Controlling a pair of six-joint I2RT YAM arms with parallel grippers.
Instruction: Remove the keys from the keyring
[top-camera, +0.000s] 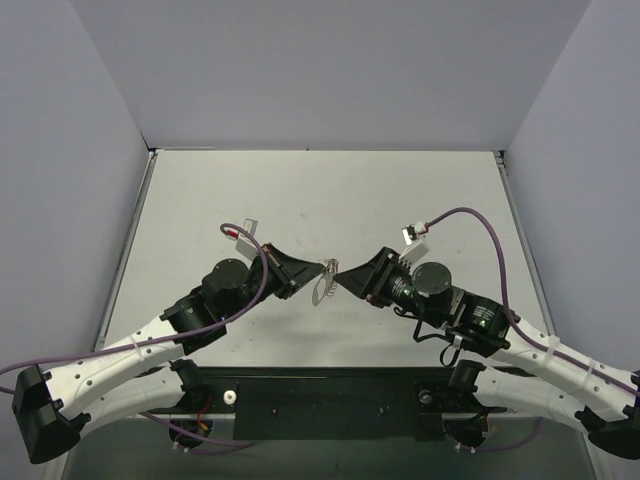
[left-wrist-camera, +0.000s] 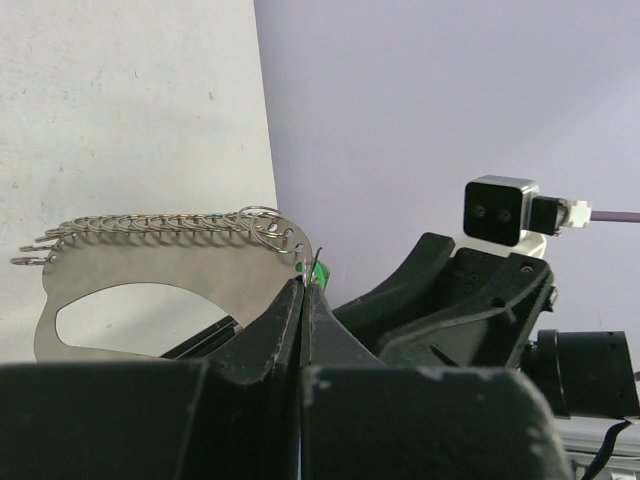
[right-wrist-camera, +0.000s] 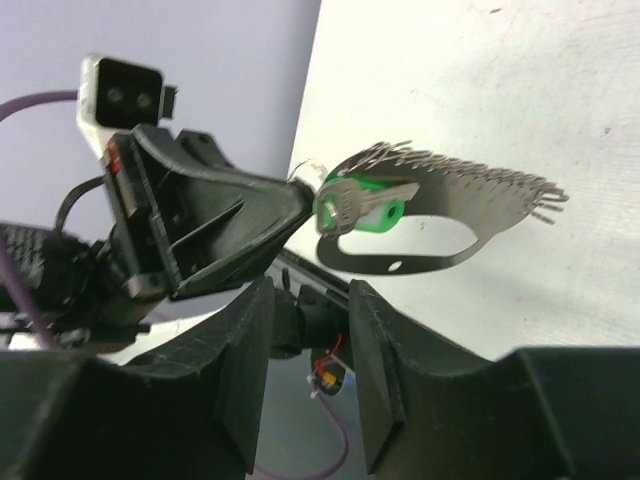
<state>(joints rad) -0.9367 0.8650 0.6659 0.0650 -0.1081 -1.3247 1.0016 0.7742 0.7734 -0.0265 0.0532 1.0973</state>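
My left gripper (top-camera: 320, 268) is shut on the end of the keyring (top-camera: 322, 286) and holds it up above the table. In the left wrist view the keyring (left-wrist-camera: 150, 270) is a flat grey loop whose wavy edge carries several small wire rings. A sliver of the green key (left-wrist-camera: 318, 272) shows at my shut fingertips (left-wrist-camera: 290, 300). In the right wrist view the silvery key with the green head (right-wrist-camera: 365, 205) hangs against the keyring (right-wrist-camera: 470, 190), right at the left gripper's tip (right-wrist-camera: 290, 195). My right gripper (right-wrist-camera: 310, 330) is open and empty, close beside the key and not touching it.
The grey table (top-camera: 330, 200) has white walls at the back and on both sides. Purple cables (top-camera: 470, 215) loop off both wrists. A black base bar (top-camera: 330, 395) lies along the near edge between the arm bases.
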